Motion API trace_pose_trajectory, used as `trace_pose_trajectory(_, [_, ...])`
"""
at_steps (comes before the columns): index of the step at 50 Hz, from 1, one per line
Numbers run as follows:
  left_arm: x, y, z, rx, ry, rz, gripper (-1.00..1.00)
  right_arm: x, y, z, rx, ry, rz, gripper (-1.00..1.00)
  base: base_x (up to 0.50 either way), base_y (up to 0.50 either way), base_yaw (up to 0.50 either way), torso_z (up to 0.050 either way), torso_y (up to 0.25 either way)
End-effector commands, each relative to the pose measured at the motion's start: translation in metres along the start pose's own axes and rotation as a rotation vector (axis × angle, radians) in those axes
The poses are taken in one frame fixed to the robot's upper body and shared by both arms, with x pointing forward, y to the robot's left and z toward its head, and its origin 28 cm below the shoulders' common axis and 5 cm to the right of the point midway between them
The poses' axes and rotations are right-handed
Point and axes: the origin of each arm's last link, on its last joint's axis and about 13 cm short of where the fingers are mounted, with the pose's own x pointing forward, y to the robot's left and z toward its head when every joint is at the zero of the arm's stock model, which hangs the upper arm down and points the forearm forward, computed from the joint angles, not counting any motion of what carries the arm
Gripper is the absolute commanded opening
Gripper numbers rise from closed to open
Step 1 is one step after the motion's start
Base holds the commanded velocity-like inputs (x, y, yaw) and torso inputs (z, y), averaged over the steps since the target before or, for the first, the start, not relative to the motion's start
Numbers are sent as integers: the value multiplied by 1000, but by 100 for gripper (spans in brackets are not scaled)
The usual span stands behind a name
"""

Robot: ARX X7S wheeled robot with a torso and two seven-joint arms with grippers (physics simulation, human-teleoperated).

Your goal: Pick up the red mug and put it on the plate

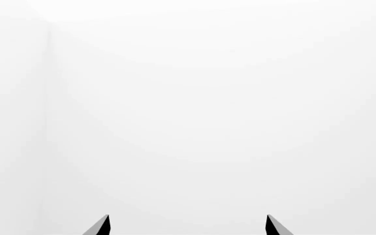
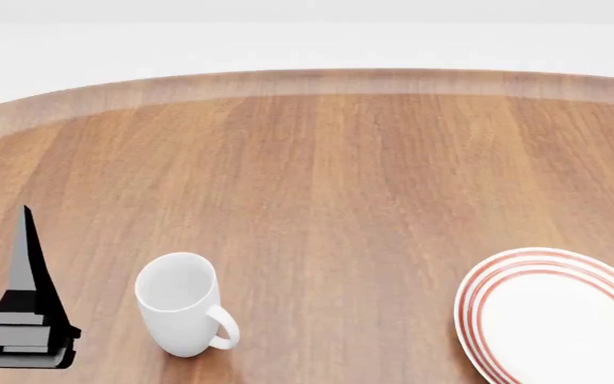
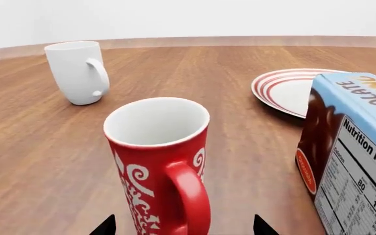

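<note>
Standing upright, the red mug [image 3: 158,161] was between the spread fingertips of the right gripper [image 3: 184,226], handle toward it. The left gripper [image 1: 188,225] was apart too, holding nothing.

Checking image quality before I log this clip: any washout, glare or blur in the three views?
Left wrist view: washed out near-white, only fingertips show. Head view: evenly lit, sharp, faint shadow at the white mug. Right wrist view: sharp, soft shadows; red mug looms large.

red mug [image 3: 158,161]: upright, handle toward camera | plate [image 2: 552,316]: flat, bare
</note>
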Motion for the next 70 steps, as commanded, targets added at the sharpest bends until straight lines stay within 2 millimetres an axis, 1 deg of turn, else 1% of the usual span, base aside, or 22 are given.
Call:
trace_pose_trajectory(1, [0,0,1,0,-2,-1,100,2,0,-1,4,4,-7,100,0,0,0,0,0])
trace_pose_trajectory(33, [0,0,3,1,-7,0,100,3,-2,-1,-3,-5,-17,100,0,0,0,0,0])
trace_pose_trajectory(34, [0,0,3,1,-8,0,100,4,-2,-1,-5,-5,-18,-100,0,0,0,0,0])
trace_pose_trajectory(59, [2,1,5,-1,-13,0,100,3,-4,-1,-6,-3,-26,-100,0,0,0,0,0])
trace_pose_trajectory(63, [2,1,6,-1,-15,1,100,1,-3,11,-5,-31,-32,-100,0,0,0,0,0])
trace_pose_trajectory(64, [2,1,6,0,-14,1,100,0,-2,21,-1,-52,-38,-100,0,0,0,0,0])
trace_pose_trajectory(66, [2,0,6,-3,-14,0,100,-1,0,30,-7,-68,-38,-100,0,0,0,0,0])
trace_pose_trajectory(67, [3,0,6,-1,-15,-1,100,-1,1,40,-5,-92,-33,-100,0,0,0,0,0])
trace_pose_trajectory(69, [3,0,7,-3,-17,0,100,-2,3,52,-9,-120,-33,-100,0,0,0,0,0])
trace_pose_trajectory(70, [3,0,7,-4,-18,-1,100,-3,5,67,-8,-148,-26,-100,0,0,0,0,0])
